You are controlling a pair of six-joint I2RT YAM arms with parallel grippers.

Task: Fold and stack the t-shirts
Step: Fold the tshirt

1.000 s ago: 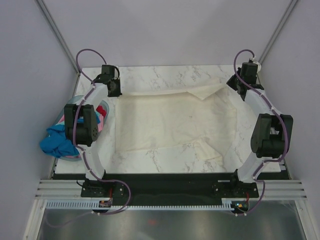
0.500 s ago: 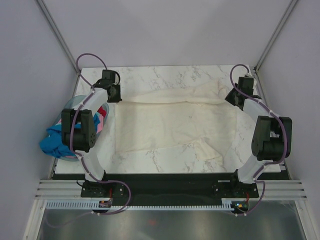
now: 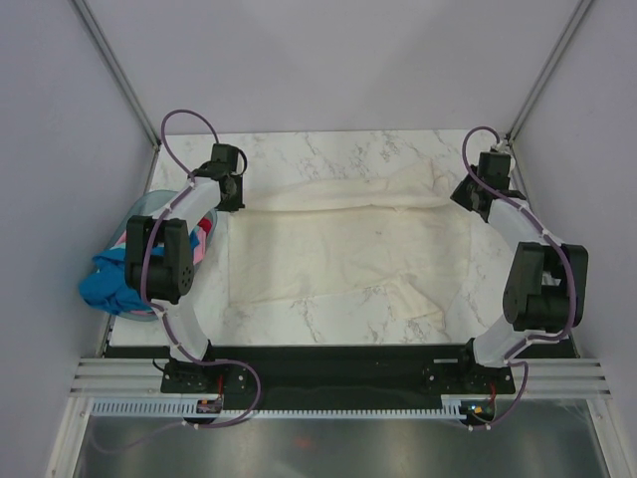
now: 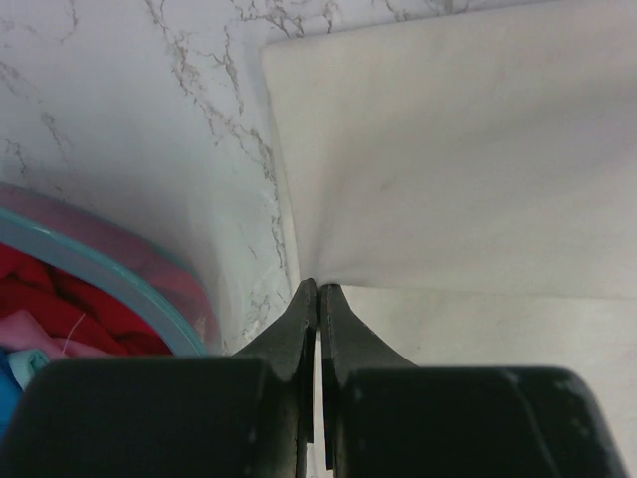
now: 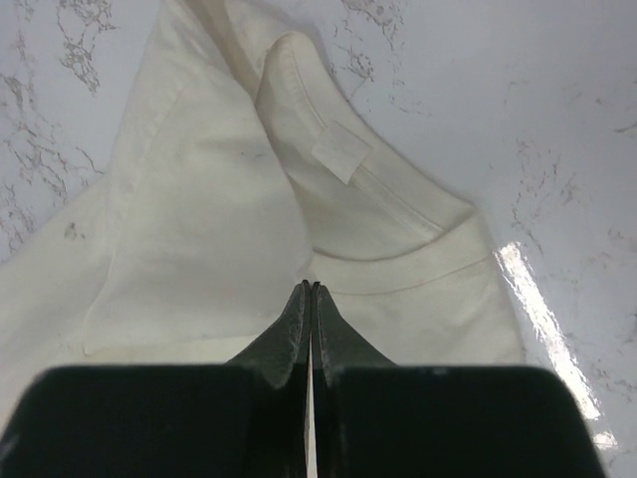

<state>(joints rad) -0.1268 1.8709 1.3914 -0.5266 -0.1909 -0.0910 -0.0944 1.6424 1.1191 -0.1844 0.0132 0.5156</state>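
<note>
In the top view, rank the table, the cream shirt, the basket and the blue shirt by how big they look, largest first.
1. table
2. cream shirt
3. basket and blue shirt: unsure. The left arm hides much of the basket, and the parts that show look about alike.

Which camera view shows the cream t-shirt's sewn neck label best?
Right wrist: the label lies close and sharp on the ribbed collar band. Top external shows the whole cream t-shirt, but the label is too small to find. Left wrist shows only a plain cloth edge.
</note>
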